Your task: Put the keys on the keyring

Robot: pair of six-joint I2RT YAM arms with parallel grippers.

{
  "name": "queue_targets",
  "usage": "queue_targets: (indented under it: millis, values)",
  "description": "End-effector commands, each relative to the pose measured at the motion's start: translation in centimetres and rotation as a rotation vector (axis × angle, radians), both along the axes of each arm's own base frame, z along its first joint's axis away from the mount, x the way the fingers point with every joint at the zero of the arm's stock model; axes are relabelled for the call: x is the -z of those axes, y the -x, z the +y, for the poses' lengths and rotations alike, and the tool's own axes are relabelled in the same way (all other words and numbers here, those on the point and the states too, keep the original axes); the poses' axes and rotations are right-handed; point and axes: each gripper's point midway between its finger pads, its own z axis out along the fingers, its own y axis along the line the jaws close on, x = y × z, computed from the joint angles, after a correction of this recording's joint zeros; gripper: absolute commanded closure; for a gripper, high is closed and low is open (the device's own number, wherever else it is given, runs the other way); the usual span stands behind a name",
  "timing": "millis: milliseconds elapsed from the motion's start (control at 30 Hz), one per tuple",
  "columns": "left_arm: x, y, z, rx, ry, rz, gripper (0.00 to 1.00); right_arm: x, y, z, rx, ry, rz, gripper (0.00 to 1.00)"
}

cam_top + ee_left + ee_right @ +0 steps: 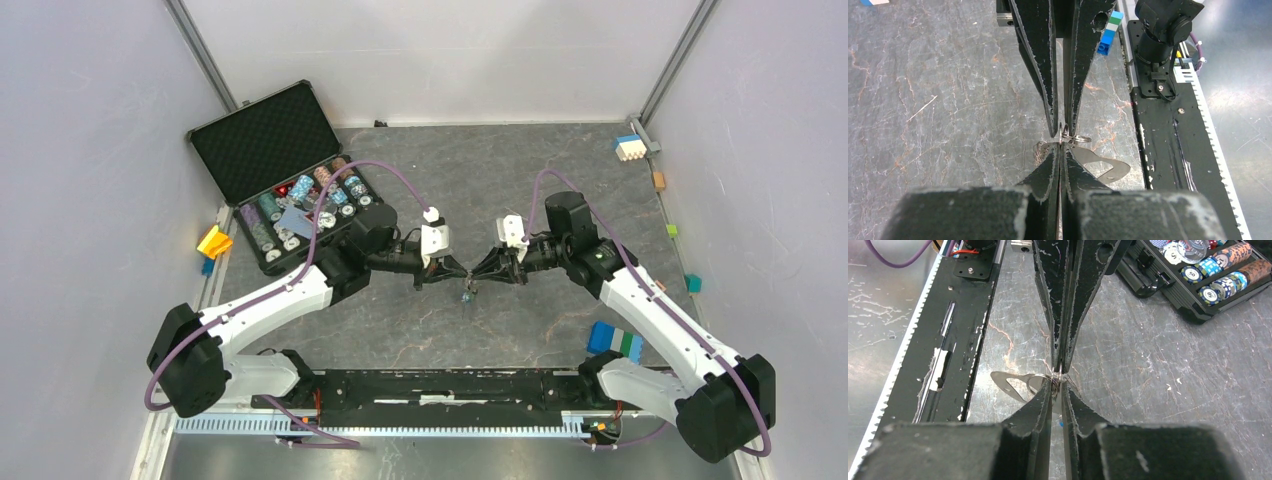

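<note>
Left gripper (1060,150): fingers pressed flat together with no gap, pinching the thin metal of the keyring at their very tips; in the top view it reaches in from the left to the frame's centre.
Right gripper (1057,390): fingers nearly together, with a narrow slit between them; the tips sit on either side of the ring's wire coil, but whether they clamp it I cannot tell.
Meeting: the two grippers stand tip to tip, nose against nose, at the centre of the top view.
Keyring (1122,170): at the point where the tips meet; a small wire loop lies between the tips, a flat silvery part with a cut-out juts to the lower right of the left wrist view, and a short chain-like bit shows just left of the tips.
Keys (467,294): a small bluish bit just below the meeting tips; too small to count.
Table (500,180): grey, marbled, beneath both arms.
Blocks (614,340): blue, green and white stack, lower right of the top view.
Chip case (285,175): open, upper left.
</note>
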Motion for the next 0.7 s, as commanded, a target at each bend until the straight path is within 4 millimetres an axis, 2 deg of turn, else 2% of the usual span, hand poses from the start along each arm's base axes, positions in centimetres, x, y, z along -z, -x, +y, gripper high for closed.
queue_targets:
  millis: [0,267,667]
  values:
    - [-1.9,0.1,-0.4,0.014,0.066,-0.012,0.98,-0.6,0.0,0.3,-0.008,-0.033,-0.013,0.86]
    - [-1.8,0.1,-0.2,0.012,0.066,-0.015,0.98,-0.4,-0.5,0.1,0.019,-0.015,-0.028,0.99]
    - [-1.0,0.0,0.2,0.021,0.052,-0.053,0.97,-1.0,-1.4,-0.4,0.067,0.006,-0.095,1.0]
